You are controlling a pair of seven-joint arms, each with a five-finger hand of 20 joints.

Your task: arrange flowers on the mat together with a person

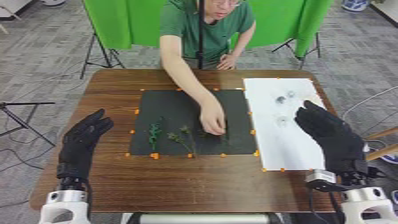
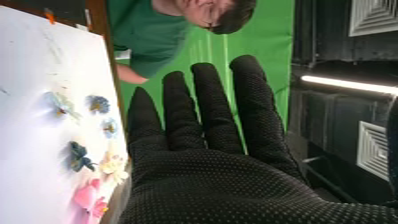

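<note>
In the head view, my left hand [image 1: 84, 142] is held over the table's left side, fingers partly bent. My right hand [image 1: 330, 131] hovers over the white sheet's right edge, open and holding nothing; the right wrist view has the same right hand [image 2: 222, 170] with straight fingers. On the dark mat [image 1: 169, 102] lie a green sprig [image 1: 155, 132] and, right of it, thin stems [image 1: 185, 139]. A person's hand [image 1: 212, 120] reaches down to the mat right of those stems; what it touches is partly hidden. Blue flowers [image 2: 98, 104] and a pink flower [image 2: 87, 196] lie on the white sheet.
The white sheet [image 1: 289, 145] lies right of the mat on the brown table [image 1: 124, 187]. Orange tape pieces line both mat and sheet. The person leans over the far edge, the arm [image 1: 187, 77] crossing above the mat.
</note>
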